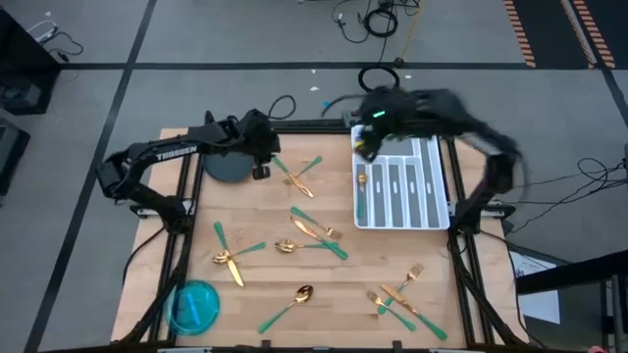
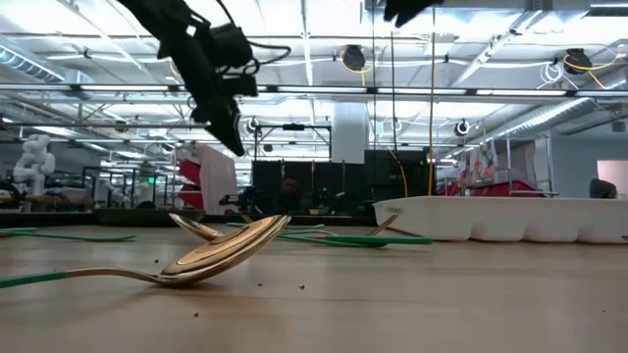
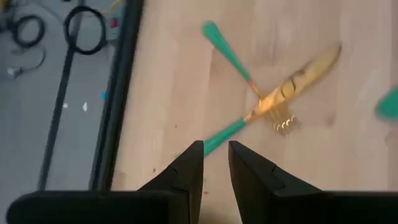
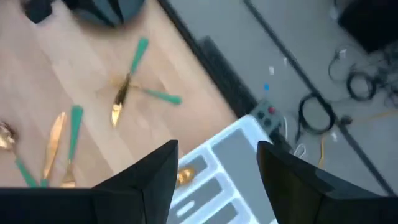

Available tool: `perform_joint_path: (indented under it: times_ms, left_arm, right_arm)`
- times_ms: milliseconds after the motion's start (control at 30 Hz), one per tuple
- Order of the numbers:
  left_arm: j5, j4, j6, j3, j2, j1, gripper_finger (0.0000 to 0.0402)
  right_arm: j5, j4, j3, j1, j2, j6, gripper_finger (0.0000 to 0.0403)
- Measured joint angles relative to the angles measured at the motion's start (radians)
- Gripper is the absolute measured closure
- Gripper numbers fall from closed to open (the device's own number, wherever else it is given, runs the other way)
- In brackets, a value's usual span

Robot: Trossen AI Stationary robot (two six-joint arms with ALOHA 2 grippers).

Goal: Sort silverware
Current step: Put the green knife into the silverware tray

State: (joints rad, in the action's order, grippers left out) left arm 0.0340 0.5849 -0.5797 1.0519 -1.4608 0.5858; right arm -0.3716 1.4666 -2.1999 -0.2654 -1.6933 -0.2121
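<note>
Gold-headed, green-handled silverware lies scattered flat on the wooden table. A fork and a knife (image 1: 300,176) lie crossed near the far edge (image 3: 273,99). My left gripper (image 3: 216,149) hovers well above the table, by the end of that knife's handle, its fingers a narrow gap apart with nothing between them. My right gripper (image 4: 217,152) hangs open and empty over the far left corner of the white divided tray (image 1: 432,186). One gold spoon (image 4: 186,176) lies in the tray's leftmost compartment.
More pieces lie mid-table (image 1: 316,231), at the left (image 1: 231,257) and near the front edge (image 1: 299,294), (image 1: 397,294). A dark round dish (image 1: 228,167) sits under my left arm. A blue dish (image 1: 193,304) stands at the front left corner.
</note>
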Motion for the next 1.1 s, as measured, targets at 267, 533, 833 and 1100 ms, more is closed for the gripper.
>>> perform_joint_path:
  times_ms: [267,533,833,1100]
  left_arm:
    - [0.034,-0.065,-0.073,0.0,-0.19,0.0,0.0299]
    - [0.088,-0.119,-0.11,0.0,-0.219,0.008,0.0299]
    - [0.246,-0.207,-0.111,0.002,-0.184,0.06,0.0299]
    - [0.249,-0.128,-0.277,0.003,-0.208,0.109,0.0299]
  right_arm:
    - [-0.033,0.102,-0.02,0.001,0.287,-0.085,0.019]
    - [-0.007,-0.016,0.201,0.076,0.36,-0.025,0.019]
    - [0.278,-0.845,0.955,0.125,0.677,0.054,0.019]
    - [0.309,-1.104,1.241,0.125,0.828,-0.047,0.019]
